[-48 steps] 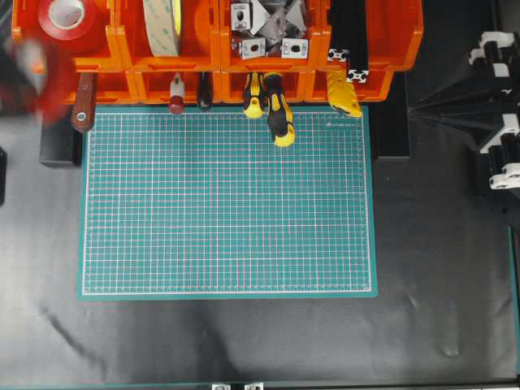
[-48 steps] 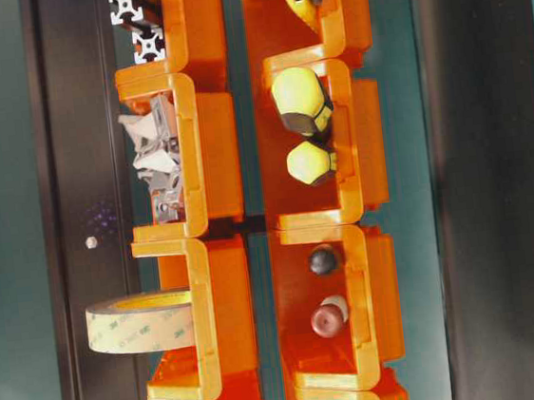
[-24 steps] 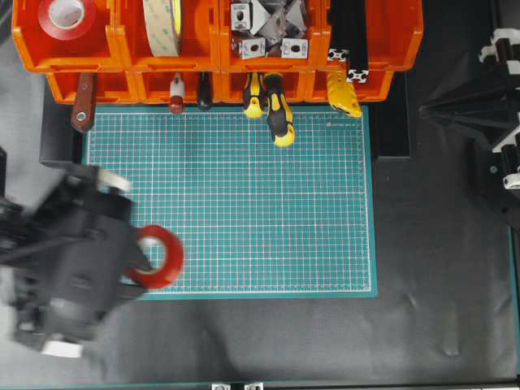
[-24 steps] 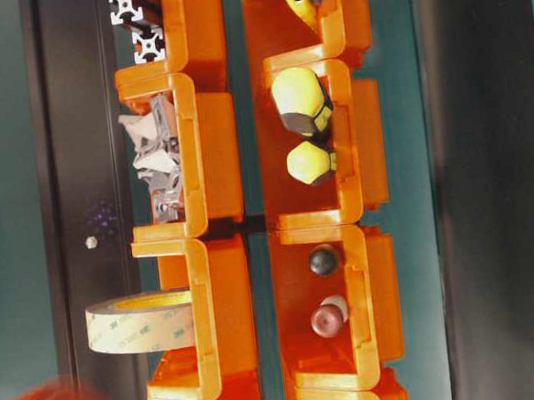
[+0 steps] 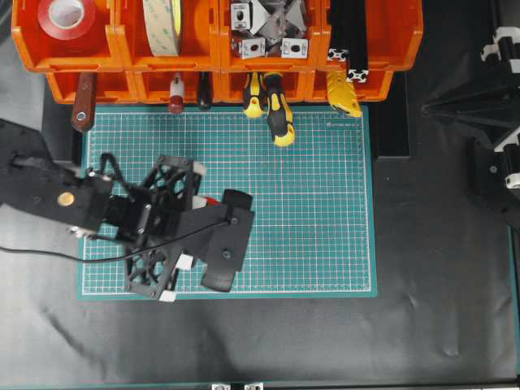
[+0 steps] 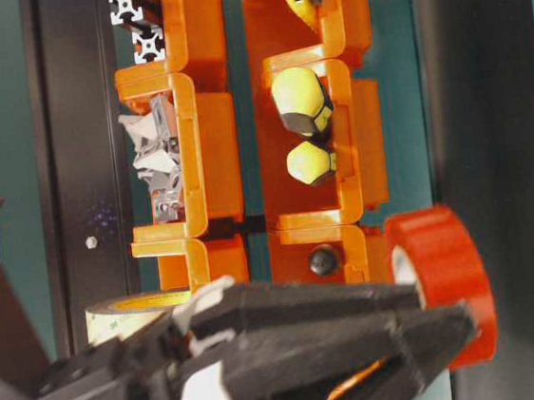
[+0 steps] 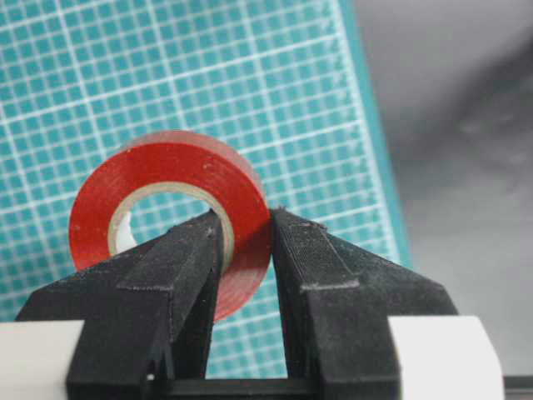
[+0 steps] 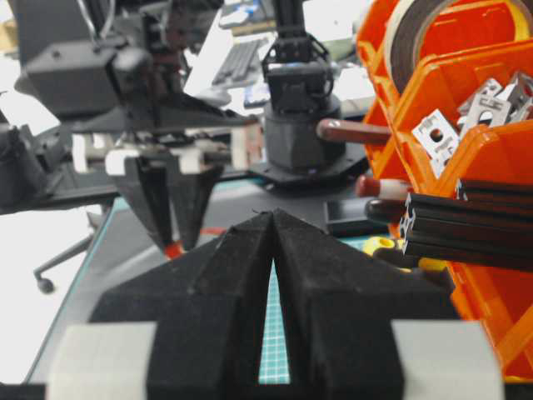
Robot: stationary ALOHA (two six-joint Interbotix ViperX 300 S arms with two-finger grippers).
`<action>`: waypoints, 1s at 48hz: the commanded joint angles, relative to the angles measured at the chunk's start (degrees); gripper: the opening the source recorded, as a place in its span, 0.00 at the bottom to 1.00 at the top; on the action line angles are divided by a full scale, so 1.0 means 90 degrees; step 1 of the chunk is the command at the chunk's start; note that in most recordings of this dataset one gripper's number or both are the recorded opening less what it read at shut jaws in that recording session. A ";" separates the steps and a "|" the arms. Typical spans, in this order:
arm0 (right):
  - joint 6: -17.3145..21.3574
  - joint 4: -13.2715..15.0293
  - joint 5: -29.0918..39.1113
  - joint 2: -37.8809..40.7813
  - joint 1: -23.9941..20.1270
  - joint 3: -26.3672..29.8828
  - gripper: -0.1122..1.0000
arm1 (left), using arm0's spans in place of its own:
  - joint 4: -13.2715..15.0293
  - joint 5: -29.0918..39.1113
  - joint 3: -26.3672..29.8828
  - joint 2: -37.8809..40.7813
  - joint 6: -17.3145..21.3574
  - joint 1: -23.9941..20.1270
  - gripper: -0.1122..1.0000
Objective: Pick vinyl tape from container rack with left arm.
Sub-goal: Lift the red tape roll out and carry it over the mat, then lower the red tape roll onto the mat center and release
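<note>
1. I see my left gripper (image 7: pixel 246 250) pinching the vinyl tape (image 7: pixel 166 179). One finger goes through the hole of the red roll and the other presses on its outside, so the roll's wall is squeezed between them.

2. The tape is out of the container rack (image 5: pixel 219 49). It hangs over the green mat (image 5: pixel 309 203), on the mat's left part, well apart from the orange bins.

3. From above, the left arm (image 5: pixel 49 191) reaches in from the left side, and its black frame hides nearly all of the tape. Only a tiny bit of red (image 5: pixel 210 200) peeks out.

4. In the low side view the red roll (image 6: pixel 447 277) stands on its edge at the tip of the black fingers (image 6: pixel 393 311).

5. Another red roll with a white middle (image 5: pixel 67 16) sits in the top left bin of the rack.

6. Next to it, a big cream tape roll (image 5: pixel 162 24) stands in its own bin.

7. Metal brackets (image 5: pixel 268 28) lie in the next bin, and black bars (image 5: pixel 349 41) lie in the last one.

8. Screwdrivers with yellow and black handles (image 5: pixel 276 110) stick out of the lower row onto the mat.

9. My right gripper (image 8: pixel 273 275) is near the rack, and its two black fingers are almost together with only a thin slit between them. It holds nothing.
</note>
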State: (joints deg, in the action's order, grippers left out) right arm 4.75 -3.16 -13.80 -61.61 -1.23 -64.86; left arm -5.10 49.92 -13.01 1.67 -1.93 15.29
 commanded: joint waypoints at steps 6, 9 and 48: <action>0.0010 -0.0020 -0.0010 0.0029 -0.0010 0.0205 0.11 | -0.0010 -0.0029 -0.0059 -0.0010 0.0283 -0.0176 0.26; 0.0010 -0.0020 -0.0020 0.0029 -0.0010 0.0205 0.11 | -0.0010 -0.0059 -0.0078 0.0039 0.0293 -0.0195 0.26; 0.0010 -0.0010 -0.0039 0.0029 -0.0039 0.0205 0.11 | -0.0020 -0.0205 -0.0146 0.0195 0.0303 -0.0293 0.26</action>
State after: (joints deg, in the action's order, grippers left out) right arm 4.75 -3.16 -13.80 -61.70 -1.32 -64.86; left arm -5.10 48.87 -14.94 4.48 0.79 13.27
